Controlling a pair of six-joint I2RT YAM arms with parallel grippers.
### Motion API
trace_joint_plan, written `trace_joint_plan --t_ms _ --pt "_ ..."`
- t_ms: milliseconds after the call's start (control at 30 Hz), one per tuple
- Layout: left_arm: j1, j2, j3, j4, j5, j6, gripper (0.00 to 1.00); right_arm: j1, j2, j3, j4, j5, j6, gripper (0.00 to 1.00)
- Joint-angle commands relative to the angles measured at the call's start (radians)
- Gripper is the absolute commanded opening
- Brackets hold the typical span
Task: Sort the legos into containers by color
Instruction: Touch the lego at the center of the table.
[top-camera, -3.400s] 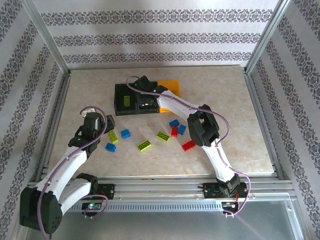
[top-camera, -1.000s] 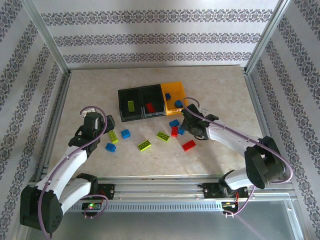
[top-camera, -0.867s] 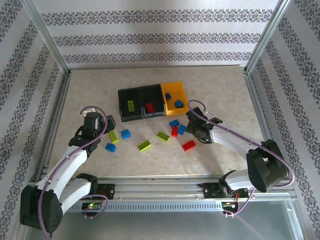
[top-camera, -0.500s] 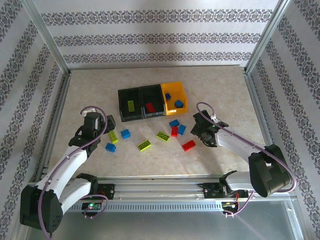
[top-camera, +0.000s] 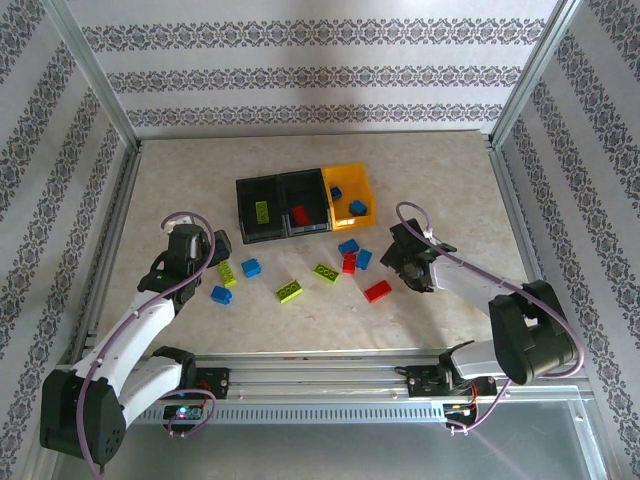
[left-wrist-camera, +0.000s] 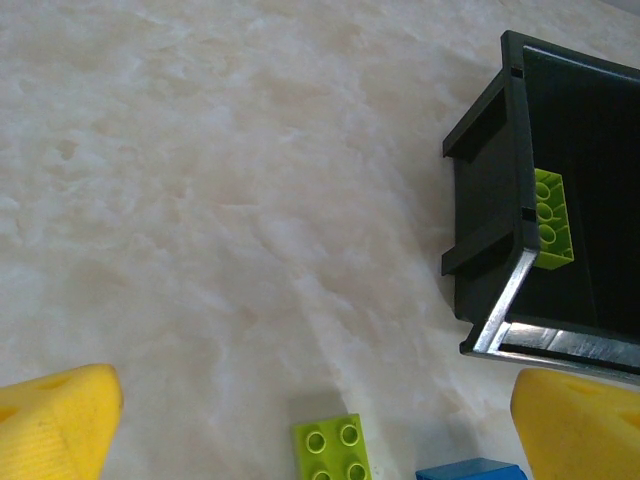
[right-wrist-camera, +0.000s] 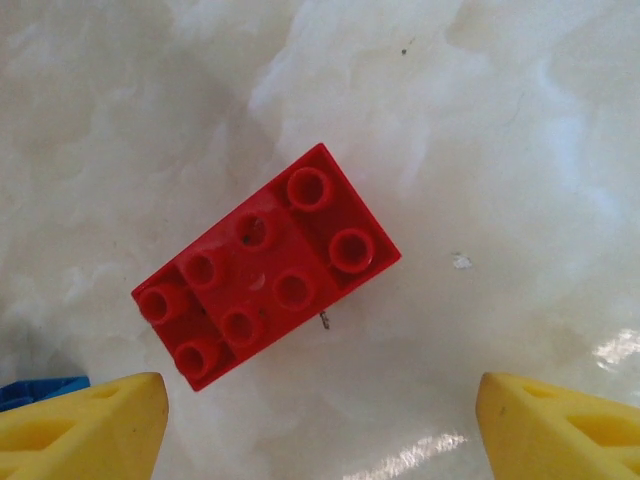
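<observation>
right gripper (right-wrist-camera: 320, 430) is back from the containers (top-camera: 262, 237) | pincer apart over a red lego (right-wrist-camera: 265, 275) | next red pick looks set | left gripper (left-wrist-camera: 315, 425) apart, idle

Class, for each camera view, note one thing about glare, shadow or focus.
Top external: soft, even light on the table. Left wrist: white sheen along the black bin rim. Right wrist: red brick sharp, grey shadow to its upper left, glints on the table lower right.
</observation>
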Motion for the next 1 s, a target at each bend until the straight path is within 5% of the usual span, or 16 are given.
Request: trace_joint_plan --t_ms 0,967 --pt "0.018 0.001 -0.003 0.024 0.001 -0.003 1.00 -0.013 0.037 0.021 0.037 -0.016 -0.001 0.80" --pt "0.017 0.022 0.011 0.030 0.005 -0.003 1.00 -0.015 0.206 0.225 0.009 -0.014 -0.136 0.72"
